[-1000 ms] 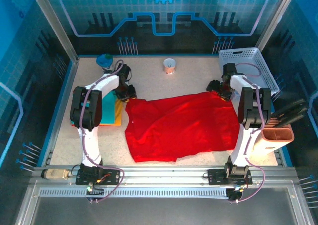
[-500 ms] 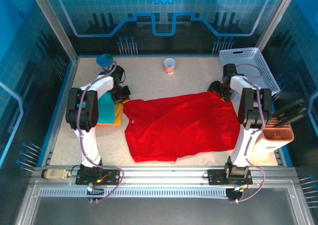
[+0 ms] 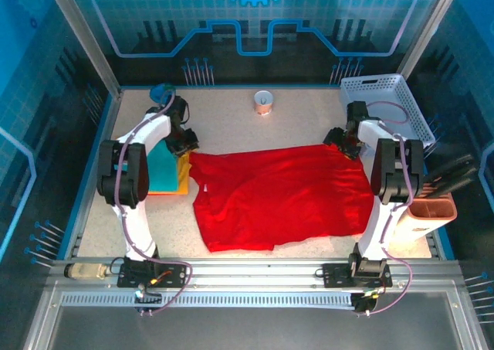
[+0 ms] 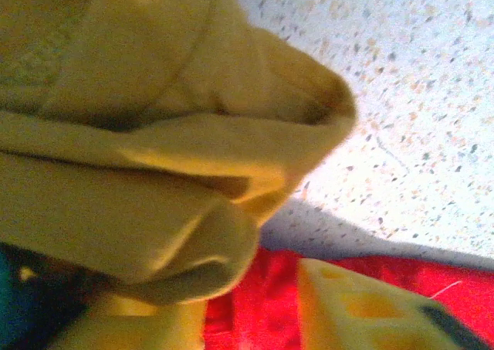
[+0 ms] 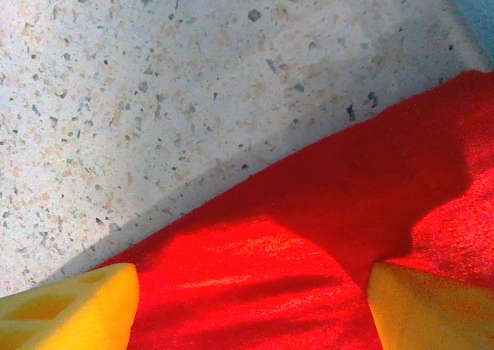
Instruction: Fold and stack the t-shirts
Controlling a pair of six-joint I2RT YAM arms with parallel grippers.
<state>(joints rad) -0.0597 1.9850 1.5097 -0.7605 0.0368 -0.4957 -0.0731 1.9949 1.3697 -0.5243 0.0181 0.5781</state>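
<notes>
Red t-shirt (image 3: pixel 282 195) lies spread out and wrinkled at the centre of the table (image 3: pixel 231 126). Left gripper (image 3: pixel 185 144) is at its upper-left corner and partly open above the red cloth; the wrist view shows red between the fingers (image 4: pixel 363 307). Right gripper (image 3: pixel 343 143) is at the upper-right corner, fingers spread wide over the red edge. Teal t-shirt (image 3: pixel 166 168) lies folded on the yellow-orange t-shirt (image 3: pixel 184 176) at left, just beside the red one. White basket (image 3: pixel 386 107) is at upper right.
</notes>
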